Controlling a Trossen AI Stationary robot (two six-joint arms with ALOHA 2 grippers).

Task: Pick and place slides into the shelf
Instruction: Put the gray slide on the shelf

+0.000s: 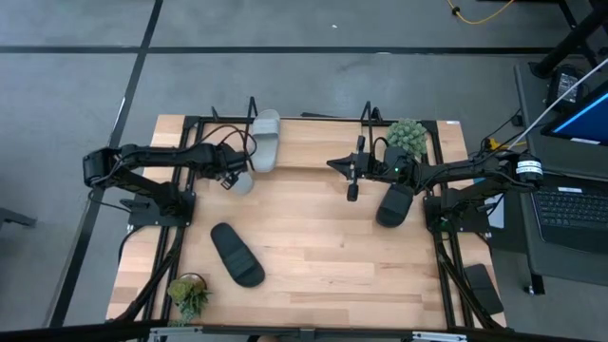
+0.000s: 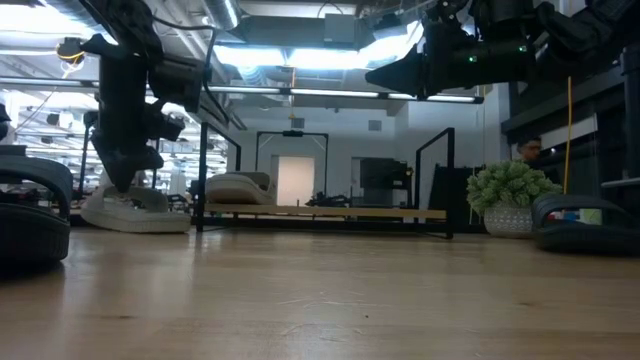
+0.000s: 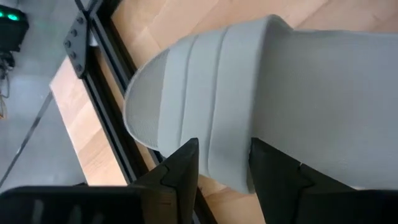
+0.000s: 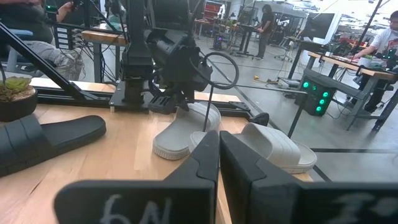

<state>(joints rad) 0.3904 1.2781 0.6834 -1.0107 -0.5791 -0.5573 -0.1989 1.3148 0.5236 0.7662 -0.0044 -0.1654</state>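
We see the left gripper (image 1: pixel 235 177) with fingers (image 3: pixel 180 171) spread astride a light grey slide (image 1: pixel 241 180) lying on the counter (image 1: pixel 313 256) beside the shelf (image 1: pixel 313 169); contact is hard to judge. Another grey slide (image 1: pixel 265 140) lies in the shelf. The right gripper (image 1: pixel 352 193) hangs clenched, empty, near a black slide (image 1: pixel 394 205).

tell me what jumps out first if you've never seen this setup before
The left pincer draws the eye first: it hangs over a light grey slide at the table's back left, fingers open astride its edge. Just behind, another grey slide already lies on the shelf. Two black slides wait on the table, one front left, one on the right under the right arm, whose pincer hovers shut.
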